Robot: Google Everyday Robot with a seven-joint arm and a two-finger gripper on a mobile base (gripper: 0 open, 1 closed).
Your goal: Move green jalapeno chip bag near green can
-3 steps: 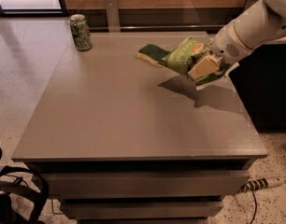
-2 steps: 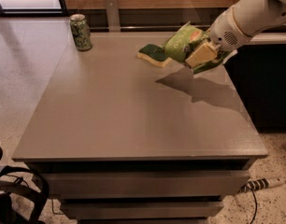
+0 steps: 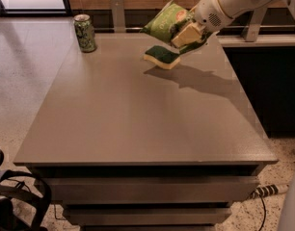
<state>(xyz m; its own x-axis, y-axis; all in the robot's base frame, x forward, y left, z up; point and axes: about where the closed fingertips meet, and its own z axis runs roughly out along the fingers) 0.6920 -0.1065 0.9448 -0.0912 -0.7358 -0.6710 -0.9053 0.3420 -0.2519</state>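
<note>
The chip bag (image 3: 165,25) is up in the air, clear of the table (image 3: 138,124), hanging tilted with its green face and white lettering showing. The gripper (image 3: 187,35) has it. The pale fingers are closed tight on the bag's end farthest from the can (image 3: 85,32), and nothing else is in their grasp. The white arm (image 3: 232,1) reaches in from the side away from the can.

Count them off: one chip bag, one can, one sponge (image 3: 161,56), one table, one gripper.

The can stands upright on the table's back corner, silver rim up. The bag hangs well apart from it, out along the same back edge. The sponge lies flat on the table, green side up, just below the bag and a little nearer the front than the can. Bag and sponge do not touch.

Now the change. A second ago the bag was low, almost down at the sponge, and the gripper sat farther from the can. Since then the gripper has lifted and swung toward the can, carrying the bag up and over the sponge. The can has not budged. The sponge lies where it was, now out in the open with the bag's shadow stretching away from the can across the table.
</note>
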